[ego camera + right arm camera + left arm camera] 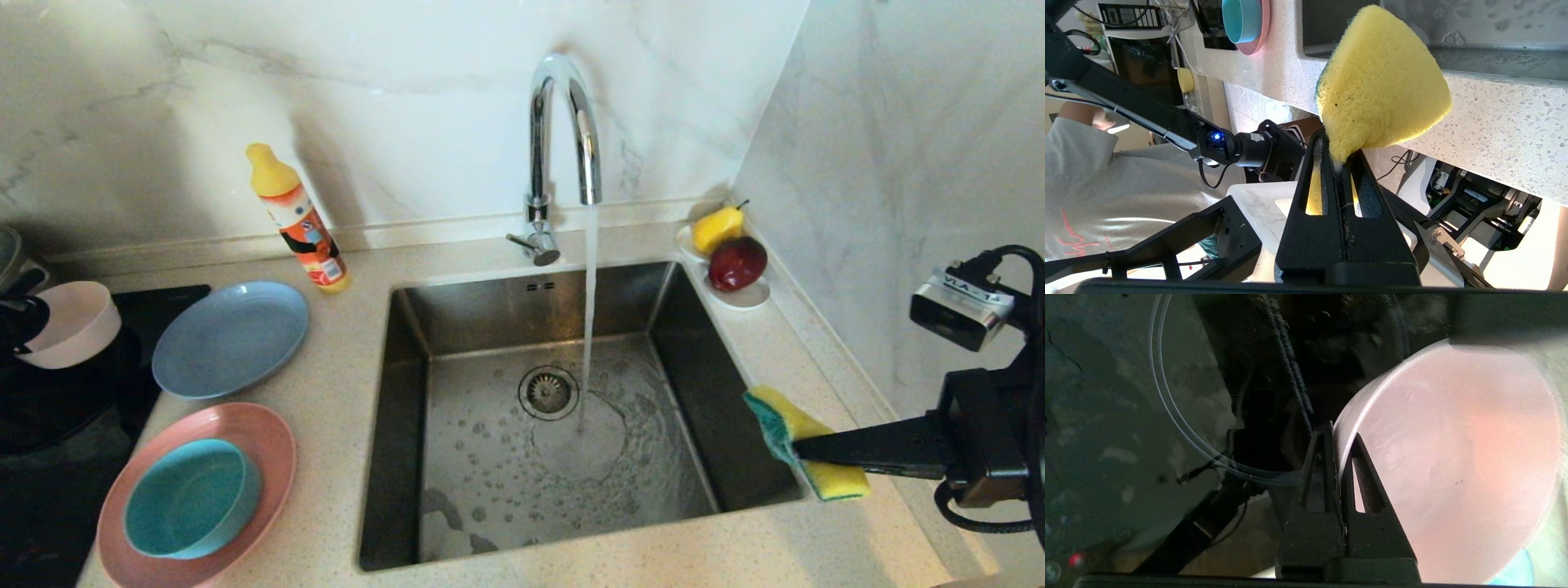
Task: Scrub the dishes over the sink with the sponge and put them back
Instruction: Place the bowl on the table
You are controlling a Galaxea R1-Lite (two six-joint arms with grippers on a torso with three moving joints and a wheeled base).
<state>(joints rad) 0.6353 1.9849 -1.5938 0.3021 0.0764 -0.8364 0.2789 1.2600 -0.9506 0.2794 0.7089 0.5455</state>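
At the far left, above the dark cooktop, my left gripper (pixel 33 320) (pixel 1341 445) is shut on the rim of the pale pink-white bowl (pixel 75 322) (pixel 1453 457). The grey-blue plate (pixel 230 339) lies on the counter left of the sink (pixel 408 384). Nearer me, the teal bowl (pixel 192 498) sits in the pink plate (pixel 269 437). My right gripper (pixel 804 447) (pixel 1339 157) is shut on the bent yellow-and-green sponge (pixel 796 429) (pixel 1380 81), held over the sink's right rim. Water runs from the chrome faucet (pixel 563 122) into the basin.
An orange dish-soap bottle (pixel 298 220) stands behind the grey-blue plate. A small white dish (pixel 747 298) with a pear and a red apple sits in the back right corner. The marble wall rises close on the right. A black cooktop (pixel 167 298) borders the counter's left.
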